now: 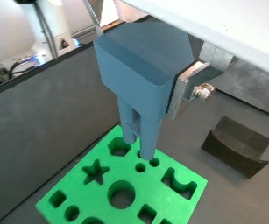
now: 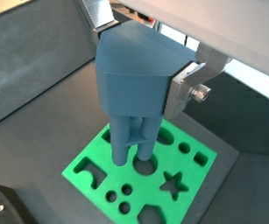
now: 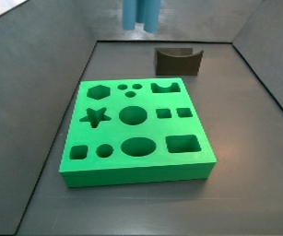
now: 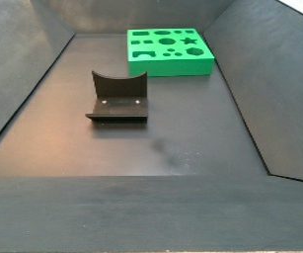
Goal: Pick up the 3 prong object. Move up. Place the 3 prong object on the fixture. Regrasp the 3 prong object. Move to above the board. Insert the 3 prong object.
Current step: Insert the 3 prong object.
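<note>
1. The gripper (image 1: 181, 90) hung above the board (image 1: 78, 188), clamped on the 3 prong object (image 1: 137, 74); in both wrist views one silver finger (image 2: 181, 87) pressed flat against the piece's side, and the opposite finger showed at its far left side.
2. The piece was held upright with its wide body up between the fingers and its prongs (image 2: 133, 140) pointing straight down, which is how it needed to sit for insertion.
3. In a wrist view the prong tips hung over the board edge that carries the three small holes (image 1: 140, 157), apparently clear of the surface; whether they were exactly lined up could not be told.
4. In a side view only the prongs (image 3: 141, 13) showed at the top of the frame, high over the far end of the board (image 3: 137, 129).
5. The fixture (image 3: 178, 60) stood empty just beyond the board, its notch free, so the regrasp there seemed finished.
6. What remained, as I judged it, was a straight descent with the prongs matched to the holes; a small offset or twist would have jammed them on the green face.
</note>
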